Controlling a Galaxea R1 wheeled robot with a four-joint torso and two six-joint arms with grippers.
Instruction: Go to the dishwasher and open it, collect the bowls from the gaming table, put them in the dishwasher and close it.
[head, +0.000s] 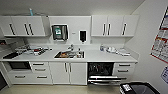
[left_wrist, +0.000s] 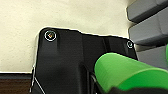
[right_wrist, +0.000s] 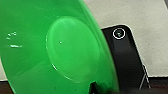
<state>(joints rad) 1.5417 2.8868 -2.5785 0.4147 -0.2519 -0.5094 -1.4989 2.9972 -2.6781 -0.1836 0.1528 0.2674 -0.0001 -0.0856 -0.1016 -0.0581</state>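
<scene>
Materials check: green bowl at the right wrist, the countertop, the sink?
Green bowl: looks like glossy moulded plastic, judging by its uniform colour and small highlights. Countertop: smooth white, probably laminate or solid surface. Sink: seemingly stainless steel, grey and reflective.

Counter (head: 95, 57) runs along back wall. Sink (head: 69, 54) set in counter near middle, tap (head: 71, 47) behind it. Dishwasher (head: 101, 72) under counter, right of sink, door lowered, rack inside. Drawers (head: 123, 68) right of dishwasher; cabinet doors (head: 68, 72) left of it, under sink. Oven (head: 19, 65) under counter at far left. Wall cabinets (head: 114, 25) above counter. Bin (head: 140, 88) on floor, in front and right of dishwasher.
</scene>
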